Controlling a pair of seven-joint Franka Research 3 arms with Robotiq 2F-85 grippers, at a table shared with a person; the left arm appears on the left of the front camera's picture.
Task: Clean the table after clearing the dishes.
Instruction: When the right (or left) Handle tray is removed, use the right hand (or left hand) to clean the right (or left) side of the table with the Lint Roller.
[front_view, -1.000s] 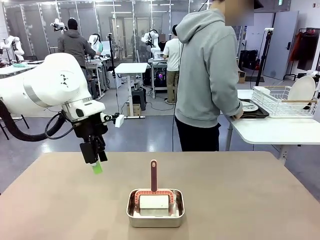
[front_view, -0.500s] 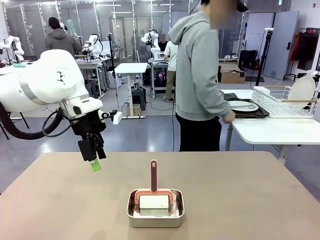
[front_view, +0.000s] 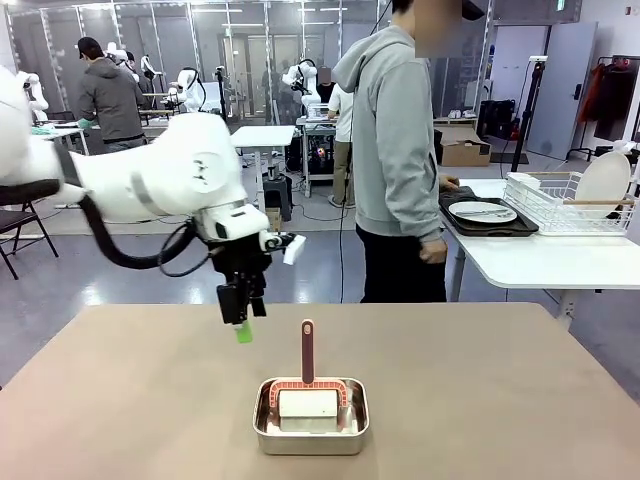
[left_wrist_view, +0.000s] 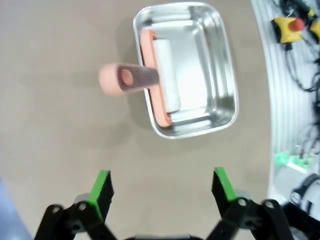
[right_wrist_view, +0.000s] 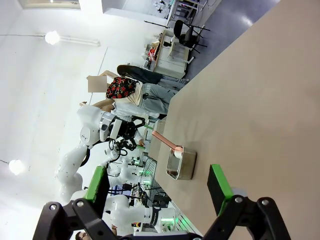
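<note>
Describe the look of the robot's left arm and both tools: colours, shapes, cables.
The left arm has rounded, glossy white shells with a grey band at one joint, and a thick black cable loops beneath it. The left tool is black, with two linkage fingers tipped by bright green pads. The right tool looks the same: black fingers and green tips.

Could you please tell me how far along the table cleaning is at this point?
Done: the dishes sit on the side table, off the table. In hand: the left gripper hovers open above the table, near the roller standing in the pan; nothing is gripped. Left: pick up the roller and clean the table.
</note>
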